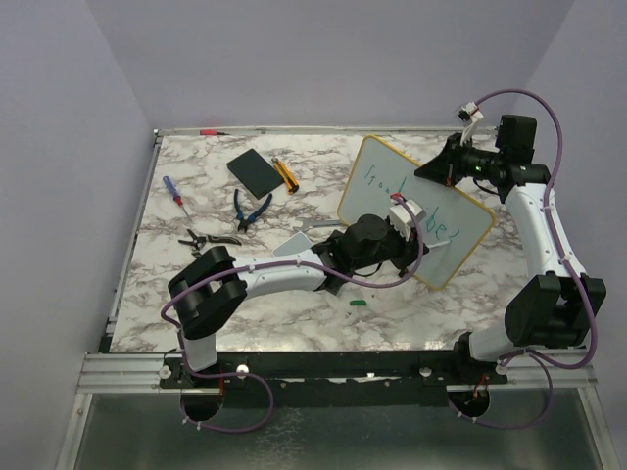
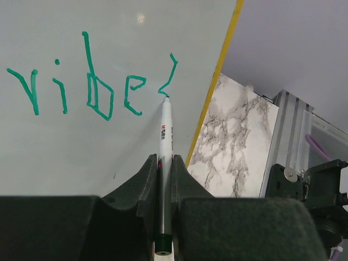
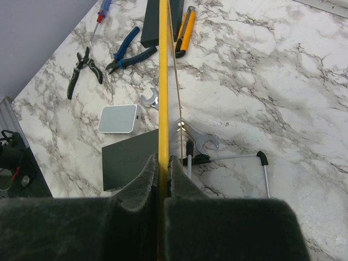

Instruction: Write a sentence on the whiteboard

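Note:
The whiteboard (image 1: 387, 191), white with a thin yellow rim, stands tilted on the marble table, held up at its far edge. My right gripper (image 1: 446, 168) is shut on its yellow rim (image 3: 162, 81), seen edge-on in the right wrist view. My left gripper (image 1: 400, 227) is shut on a white marker (image 2: 165, 136) with its green tip touching the board. The sentence (image 1: 407, 204) is green lettering in one line; the left wrist view shows "vibe" (image 2: 76, 89) and an unfinished "s" at the pen tip.
Left of the board lie a black slab (image 1: 255, 171), a yellow utility knife (image 1: 285, 173), blue pliers (image 1: 250, 210), a screwdriver (image 1: 177, 197) and black cutters (image 1: 206, 238). A green cap (image 1: 359, 304) lies near the front. Also left of the board are a pale pad (image 3: 117, 118), a wrench (image 3: 198, 138) and another dark slab (image 3: 130, 157).

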Available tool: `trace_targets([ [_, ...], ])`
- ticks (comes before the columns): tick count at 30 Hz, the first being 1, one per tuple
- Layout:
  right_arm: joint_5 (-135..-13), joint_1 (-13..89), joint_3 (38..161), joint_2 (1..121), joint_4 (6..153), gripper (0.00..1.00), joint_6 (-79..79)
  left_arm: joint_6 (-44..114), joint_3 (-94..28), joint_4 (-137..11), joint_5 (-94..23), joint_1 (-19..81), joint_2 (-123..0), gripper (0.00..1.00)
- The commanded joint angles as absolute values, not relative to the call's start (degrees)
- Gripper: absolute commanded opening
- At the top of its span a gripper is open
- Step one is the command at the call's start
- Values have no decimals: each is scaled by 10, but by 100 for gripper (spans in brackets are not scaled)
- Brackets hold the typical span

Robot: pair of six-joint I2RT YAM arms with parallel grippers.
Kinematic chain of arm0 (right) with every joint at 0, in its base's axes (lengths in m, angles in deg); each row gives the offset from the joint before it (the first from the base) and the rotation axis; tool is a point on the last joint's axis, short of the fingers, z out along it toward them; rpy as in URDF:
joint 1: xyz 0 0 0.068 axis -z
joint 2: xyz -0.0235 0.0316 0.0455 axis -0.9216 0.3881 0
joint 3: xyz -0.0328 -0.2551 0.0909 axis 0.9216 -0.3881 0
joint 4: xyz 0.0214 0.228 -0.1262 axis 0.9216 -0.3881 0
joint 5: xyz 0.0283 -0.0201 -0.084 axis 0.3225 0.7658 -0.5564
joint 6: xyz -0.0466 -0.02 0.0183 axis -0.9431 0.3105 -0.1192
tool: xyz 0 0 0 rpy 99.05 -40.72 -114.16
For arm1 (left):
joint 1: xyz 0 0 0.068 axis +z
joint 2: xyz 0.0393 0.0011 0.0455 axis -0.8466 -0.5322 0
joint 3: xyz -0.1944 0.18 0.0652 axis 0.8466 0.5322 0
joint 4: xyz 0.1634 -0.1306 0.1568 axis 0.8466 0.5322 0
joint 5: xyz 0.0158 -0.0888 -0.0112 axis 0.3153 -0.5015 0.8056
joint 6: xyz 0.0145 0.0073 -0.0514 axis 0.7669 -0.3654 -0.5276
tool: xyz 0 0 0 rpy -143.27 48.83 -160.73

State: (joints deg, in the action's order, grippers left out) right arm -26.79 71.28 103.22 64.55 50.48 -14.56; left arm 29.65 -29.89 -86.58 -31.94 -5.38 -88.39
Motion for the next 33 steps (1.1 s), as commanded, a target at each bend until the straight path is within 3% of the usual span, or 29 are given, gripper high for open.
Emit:
trace_targets([
  [1,-250,706,1017,639,454,1,-147,304,-312,-866,-332,-58,-891,0],
  [33,-248,706,1017,637,453,1,-147,319,-279,-840,-293,-45,-853,0],
])
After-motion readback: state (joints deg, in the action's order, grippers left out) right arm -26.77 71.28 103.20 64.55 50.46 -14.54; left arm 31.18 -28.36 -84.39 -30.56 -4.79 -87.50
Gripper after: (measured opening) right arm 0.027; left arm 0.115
